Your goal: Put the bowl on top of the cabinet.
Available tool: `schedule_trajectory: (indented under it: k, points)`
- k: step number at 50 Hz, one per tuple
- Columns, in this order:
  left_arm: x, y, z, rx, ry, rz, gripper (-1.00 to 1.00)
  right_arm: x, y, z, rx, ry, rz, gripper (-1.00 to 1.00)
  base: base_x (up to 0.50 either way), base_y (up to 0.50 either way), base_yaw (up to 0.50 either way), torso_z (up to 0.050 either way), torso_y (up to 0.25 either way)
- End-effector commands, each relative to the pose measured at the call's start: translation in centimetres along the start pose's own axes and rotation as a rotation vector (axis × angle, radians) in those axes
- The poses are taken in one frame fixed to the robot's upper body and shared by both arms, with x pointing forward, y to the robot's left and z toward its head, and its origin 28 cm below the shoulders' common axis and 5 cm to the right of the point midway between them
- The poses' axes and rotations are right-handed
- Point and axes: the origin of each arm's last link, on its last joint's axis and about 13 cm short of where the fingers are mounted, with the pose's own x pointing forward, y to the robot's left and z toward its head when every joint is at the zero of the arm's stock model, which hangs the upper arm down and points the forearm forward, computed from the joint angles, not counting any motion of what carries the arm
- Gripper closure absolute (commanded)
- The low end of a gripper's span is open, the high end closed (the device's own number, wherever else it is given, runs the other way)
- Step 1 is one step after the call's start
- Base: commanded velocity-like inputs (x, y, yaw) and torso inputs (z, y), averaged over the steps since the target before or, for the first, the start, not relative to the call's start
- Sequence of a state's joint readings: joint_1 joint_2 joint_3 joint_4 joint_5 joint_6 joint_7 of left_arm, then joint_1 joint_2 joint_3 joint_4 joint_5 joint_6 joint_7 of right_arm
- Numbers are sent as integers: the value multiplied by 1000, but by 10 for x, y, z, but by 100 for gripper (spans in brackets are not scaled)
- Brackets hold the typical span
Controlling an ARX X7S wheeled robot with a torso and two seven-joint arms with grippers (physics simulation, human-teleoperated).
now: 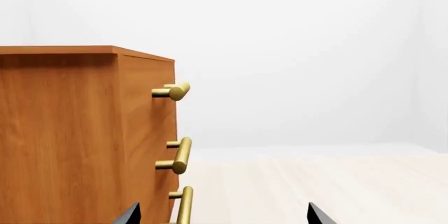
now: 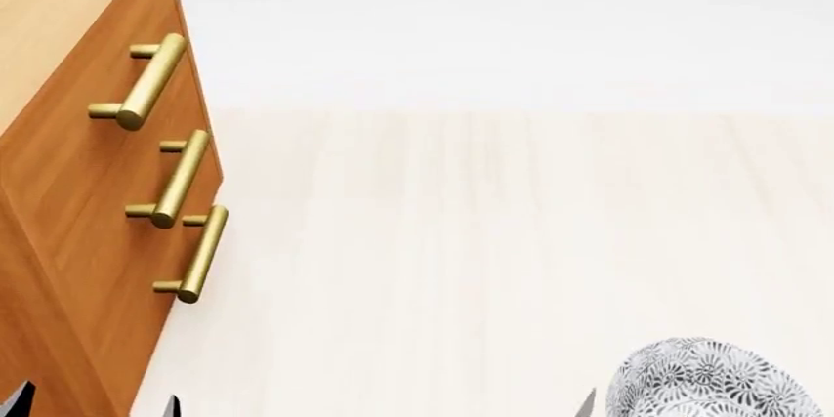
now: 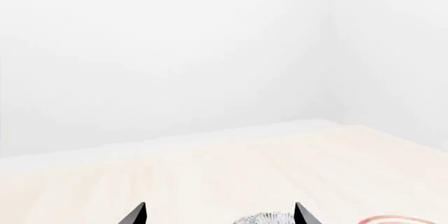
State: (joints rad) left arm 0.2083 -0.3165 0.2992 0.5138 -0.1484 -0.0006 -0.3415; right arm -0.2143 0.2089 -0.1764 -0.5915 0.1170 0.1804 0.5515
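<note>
Two grippers in play, only their black fingertips showing at the frame edges: left gripper [image 1: 222, 214] has its tips spread wide with nothing between them, sitting just beside the cabinet [image 1: 70, 140]; right gripper [image 3: 220, 214] is likewise spread wide and holding nothing. Key relation: the bowl [image 2: 704, 383] sits low on the robot's right in the head view, well apart from the cabinet on the far left, and in the right wrist view a sliver of its patterned rim shows just ahead of the right fingertips, roughly between them, so the right arm is clearly the nearer one. Bowl is round, so no long axis to line up with; grasp will likely be on the thin rim. It looks like glazed ceramic, white with a dense grey-black floral print, probably slick. A red-ringed plate [image 3: 392, 219] edge sits just beside it, which could get nudged. Cabinet is orange-brown wood grain with brass bar handles [image 2: 146, 83] and a flat top. Surface under the bowl is pale light wood, can't tell if floor or worktop
</note>
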Motion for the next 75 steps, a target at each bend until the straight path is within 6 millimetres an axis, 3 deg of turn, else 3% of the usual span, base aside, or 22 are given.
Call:
schedule_trajectory:
  k: [1,13,20,29,33,41,53,60,75]
  points:
    - [0,0,0,-1,0,0,-100,4,-2,10,28,44,-176,-100,0,0,0,0,0]
    - [0,0,-1,-1,2,0,-100,5,-18,17,247,31,-144,-100,0,0,0,0,0]
    - [1,0,-1,0,6,0,-100,4,-23,18,288,23,-124,-100,0,0,0,0,0]
    - [1,1,-1,-2,4,7,-100,-3,-29,19,415,-21,-90,-100,0,0,0,0,0]
    - [1,1,-1,-3,5,8,-100,-9,-37,24,500,-36,-180,-100,0,0,0,0,0]
    - [1,1,-1,-2,5,8,-100,-17,-46,23,684,-119,-118,-100,0,0,0,0,0]
    - [1,1,-2,-2,8,8,-100,-21,-54,21,772,-131,-245,-100,0,0,0,0,0]
    - [2,0,-2,0,9,6,-100,-19,-63,13,908,-76,-332,-100,0,0,0,0,0]
    - [2,0,-3,0,13,3,-100,-21,-67,9,1006,-10,-367,-100,0,0,0,0,0]
